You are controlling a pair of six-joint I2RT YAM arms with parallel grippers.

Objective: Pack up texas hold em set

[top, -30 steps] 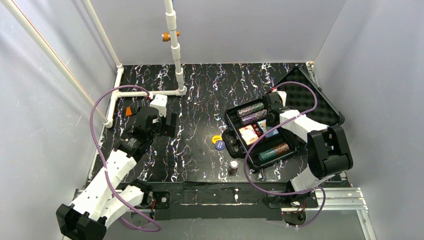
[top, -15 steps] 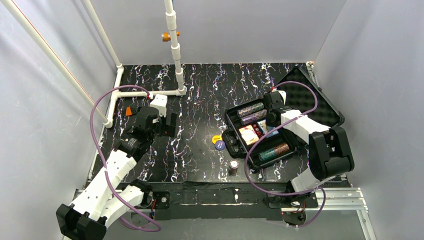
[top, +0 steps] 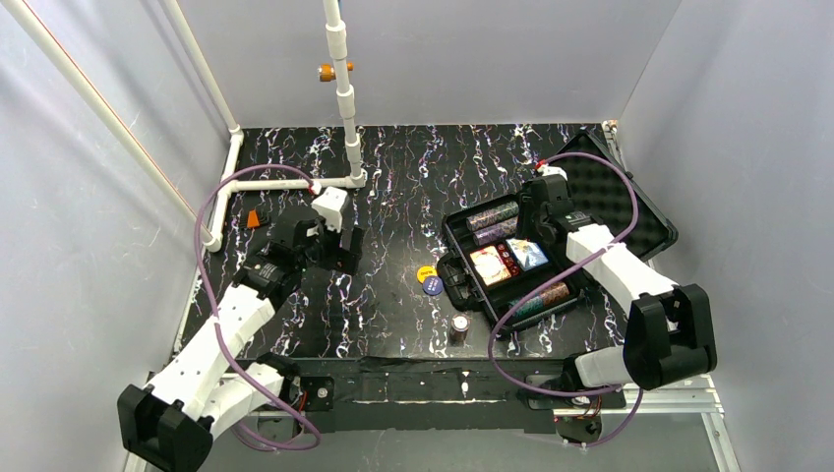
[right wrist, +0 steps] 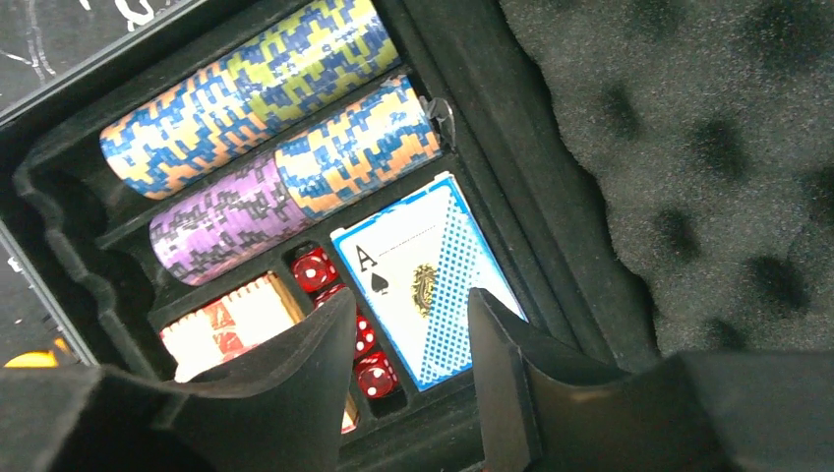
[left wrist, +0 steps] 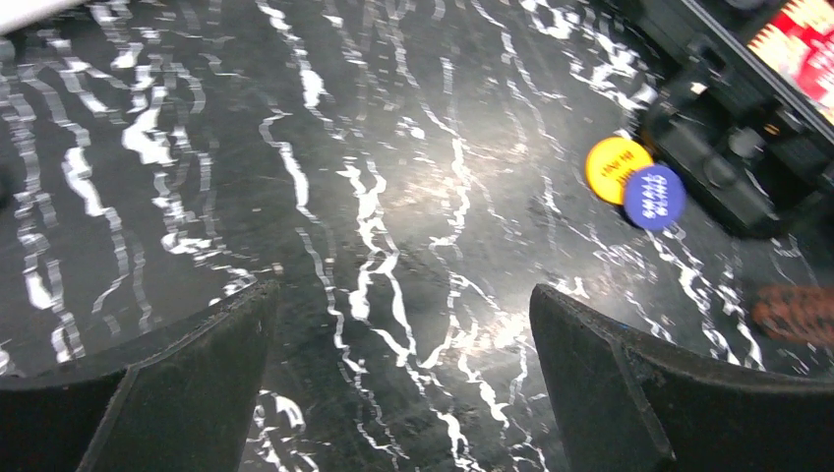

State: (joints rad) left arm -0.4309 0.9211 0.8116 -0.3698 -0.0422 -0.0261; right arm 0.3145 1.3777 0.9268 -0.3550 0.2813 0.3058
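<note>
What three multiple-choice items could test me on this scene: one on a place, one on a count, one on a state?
1. Where does the blue card deck showing an ace of spades lie?
A. In the black hard plastic case, beside the red dice
B. On the marbled black table
C. On the case's foam-lined lid

2. How many round plastic buttons lie on the table, outside the case?
A. One
B. Two
C. Four

3. In what state is the lid?
A. Shut and latched
B. Half shut
C. Open

Key:
1 A: the deck sits in a compartment next to the dice.
2 B: one yellow and one blue button lie touching, left of the case in the top view.
3 C: the right wrist view shows the lid's egg-crate foam uncovered.
</note>
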